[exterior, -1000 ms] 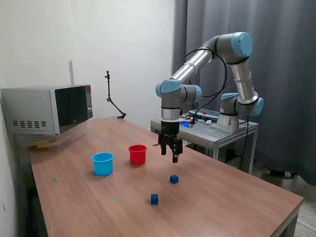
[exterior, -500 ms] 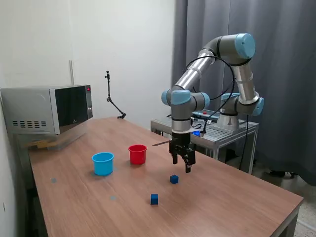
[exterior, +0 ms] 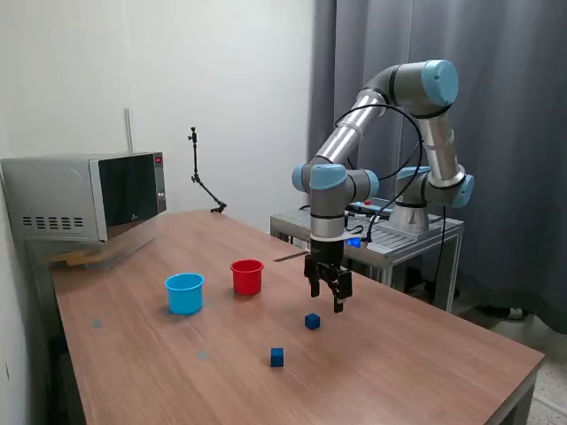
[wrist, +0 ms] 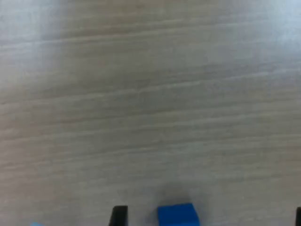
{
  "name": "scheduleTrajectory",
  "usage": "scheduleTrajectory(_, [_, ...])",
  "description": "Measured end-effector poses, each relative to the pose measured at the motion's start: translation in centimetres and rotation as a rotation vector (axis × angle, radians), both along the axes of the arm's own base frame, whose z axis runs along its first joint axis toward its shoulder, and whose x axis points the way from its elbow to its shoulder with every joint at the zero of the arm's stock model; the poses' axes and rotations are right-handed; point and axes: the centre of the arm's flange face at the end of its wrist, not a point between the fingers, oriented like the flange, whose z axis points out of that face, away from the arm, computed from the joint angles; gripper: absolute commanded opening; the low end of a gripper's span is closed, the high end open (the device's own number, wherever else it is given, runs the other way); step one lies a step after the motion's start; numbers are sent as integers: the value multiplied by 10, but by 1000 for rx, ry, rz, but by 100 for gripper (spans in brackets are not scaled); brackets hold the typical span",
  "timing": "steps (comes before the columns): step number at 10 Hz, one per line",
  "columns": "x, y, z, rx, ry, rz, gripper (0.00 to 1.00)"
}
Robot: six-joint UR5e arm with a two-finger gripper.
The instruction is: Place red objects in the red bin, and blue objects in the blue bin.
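Two small dark blue cubes, the blue objects, lie on the wooden table: one (exterior: 312, 321) just below my gripper (exterior: 325, 299), another (exterior: 277, 357) nearer the front edge. The wrist view shows one blue cube (wrist: 176, 215) between my spread fingertips (wrist: 119, 215), nearer one of them than the other. My gripper (wrist: 209, 218) is open and holds nothing. The red bin (exterior: 247, 276) and the light-blue bin (exterior: 184, 293) stand upright toward the exterior view's left of the gripper. No red objects show but the red bin; the cups' insides are hidden.
A microwave (exterior: 89, 195) sits at the far end toward the exterior view's left. A thin black stand (exterior: 200, 181) rises at the back edge. The arm's base stands on a metal cart (exterior: 390, 235) behind the table. The table's front corner (exterior: 532, 359) is at the exterior view's right.
The gripper has moved from near the red bin toward the exterior view's right and slightly down, ending just above one blue cube. Cubes and cups have not moved.
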Motion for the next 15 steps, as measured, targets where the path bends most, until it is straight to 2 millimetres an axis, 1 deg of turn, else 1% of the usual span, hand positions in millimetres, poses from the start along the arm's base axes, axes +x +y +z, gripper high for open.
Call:
scheduleTrajectory(1, [-1, 1, -3, 0, 4, -2, 100])
scheduleTrajectory(4, [-9, 5, -21, -1, -1, -8, 100])
scheduleTrajectory(8, [-21, 5, -39, -6, -7, 7, 100])
scheduleTrajectory(12, [-24, 7, -43, -6, -7, 14, 100])
scheduleTrajectory(15, [-28, 16, -40, -5, 1, 33, 100])
